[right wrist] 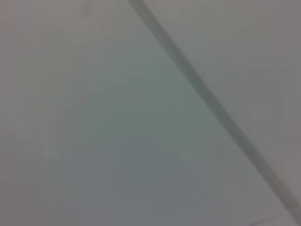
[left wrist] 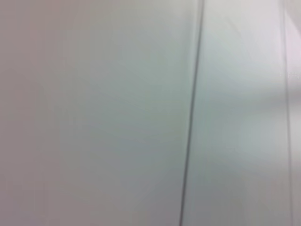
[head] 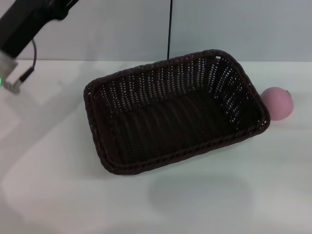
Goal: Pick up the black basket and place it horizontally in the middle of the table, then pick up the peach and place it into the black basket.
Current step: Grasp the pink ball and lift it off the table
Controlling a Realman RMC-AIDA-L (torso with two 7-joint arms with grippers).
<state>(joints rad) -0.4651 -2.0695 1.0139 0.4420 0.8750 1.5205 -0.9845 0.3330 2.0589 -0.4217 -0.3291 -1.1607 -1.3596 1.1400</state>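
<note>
Your black basket (head: 175, 114) sits skewed on the surface (head: 58, 195); it looks light and stiff, so grip its braided rim. The peach (head: 278, 103) beside it may roll. I cannot tell either gripper's fingers.

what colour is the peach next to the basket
Matte pink, with a small darker spot at its upper edge. The peach shows best in the head view.

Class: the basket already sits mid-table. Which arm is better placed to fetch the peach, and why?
Probably the right. The peach lies on the table just off the black basket's right end, while the left arm is far left. Neither tool is fully visible.
</note>
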